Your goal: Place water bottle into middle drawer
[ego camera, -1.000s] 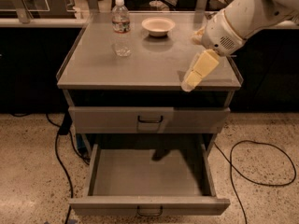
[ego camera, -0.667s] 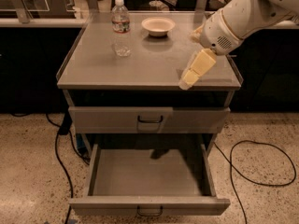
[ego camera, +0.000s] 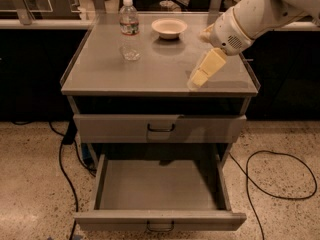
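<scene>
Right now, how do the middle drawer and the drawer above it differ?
The middle drawer is pulled out, its inside showing; the upper drawer is shut. The middle drawer sits below the upper drawer. Both are grey with dark handles. The gripper hovers over the cabinet top, front right.

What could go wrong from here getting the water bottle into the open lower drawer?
The water bottle stands tall and narrow at the back left of the cabinet top, far from the gripper over the front right; an off-centre approach may tip it.
The white bowl sits just right of the bottle, so the reach across could clip it.
The middle drawer lies open below the closed upper drawer, whose front the bottle might strike going down.
</scene>
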Motion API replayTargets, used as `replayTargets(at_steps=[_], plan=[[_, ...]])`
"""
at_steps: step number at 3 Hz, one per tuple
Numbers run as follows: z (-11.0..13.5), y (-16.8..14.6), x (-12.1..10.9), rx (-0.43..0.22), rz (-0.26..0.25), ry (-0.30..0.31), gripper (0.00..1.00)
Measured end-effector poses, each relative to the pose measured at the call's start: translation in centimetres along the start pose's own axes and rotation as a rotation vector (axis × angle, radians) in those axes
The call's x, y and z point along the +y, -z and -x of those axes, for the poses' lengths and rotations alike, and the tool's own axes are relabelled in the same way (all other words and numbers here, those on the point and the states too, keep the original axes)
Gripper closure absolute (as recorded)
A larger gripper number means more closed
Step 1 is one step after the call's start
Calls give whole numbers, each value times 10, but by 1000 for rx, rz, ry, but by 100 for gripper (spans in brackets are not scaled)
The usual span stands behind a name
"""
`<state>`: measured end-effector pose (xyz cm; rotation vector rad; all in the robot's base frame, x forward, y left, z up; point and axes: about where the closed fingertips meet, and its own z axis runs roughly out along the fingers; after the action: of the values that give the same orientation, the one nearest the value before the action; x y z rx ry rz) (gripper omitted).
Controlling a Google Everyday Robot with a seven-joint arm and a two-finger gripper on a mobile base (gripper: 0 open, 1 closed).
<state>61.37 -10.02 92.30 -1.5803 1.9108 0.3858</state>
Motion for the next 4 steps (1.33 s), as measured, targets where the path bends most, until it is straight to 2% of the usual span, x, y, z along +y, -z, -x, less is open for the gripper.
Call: replayTargets(at_steps=[1, 2, 3, 4], plan=[[14, -26, -23, -22, -9, -9, 0], [26, -48, -37, -13, -47, -14, 0], [35, -76, -60, 0, -169, -49, 0], [42, -89, -78, -29, -264, -80, 0]])
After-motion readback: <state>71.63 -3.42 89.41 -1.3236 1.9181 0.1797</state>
